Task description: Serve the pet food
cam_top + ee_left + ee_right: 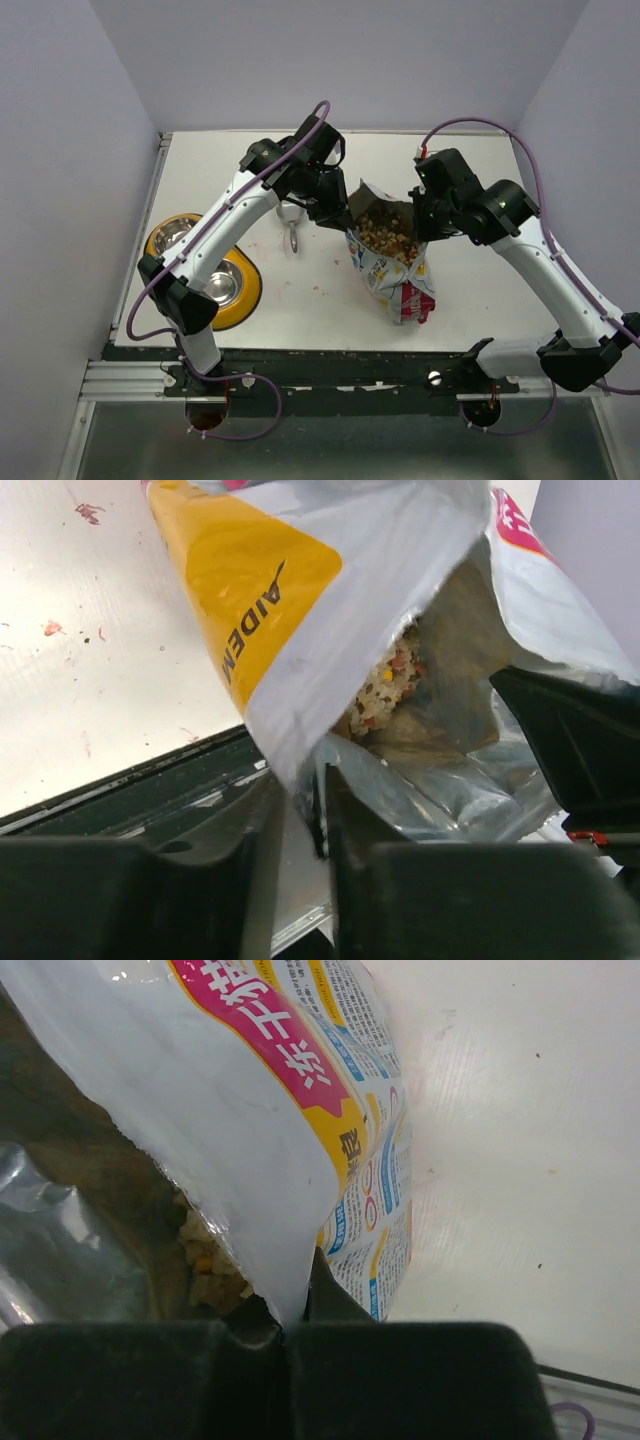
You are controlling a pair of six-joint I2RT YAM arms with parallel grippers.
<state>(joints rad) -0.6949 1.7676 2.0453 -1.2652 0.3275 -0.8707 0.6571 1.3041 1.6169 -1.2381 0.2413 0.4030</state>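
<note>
Item: pet food, brown and reddish kibble, all of it seen inside its bag, which stands at the middle of the table with its mouth spread wide and turned up toward the far side. Left tool: slightly open around the left lip of the bag mouth; the left wrist view shows the film loose between the fingers, with kibble visible deep in the opening. Right tool: clenched on the right lip; the right wrist view shows the printed wall nipped tight between the pads, with kibble just inside. Progress, as judged: early. The bag is open and held apart, but no food has been taken out. Yellow double-bowl feeder: at the left edge of the table, well apart from the bag, and both steel bowls look bare. Left to do: lift out a portion and put it in a bowl. Metal scoop: lying on the table between feeder and bag, just beside the left tool, partly hidden under that arm, held by neither. Obstruction: both tools are busy with the bag, so one would have to leave it to take the scoop, and the limp mouth may then sag shut. Sundry: reddish specks on the table.
</note>
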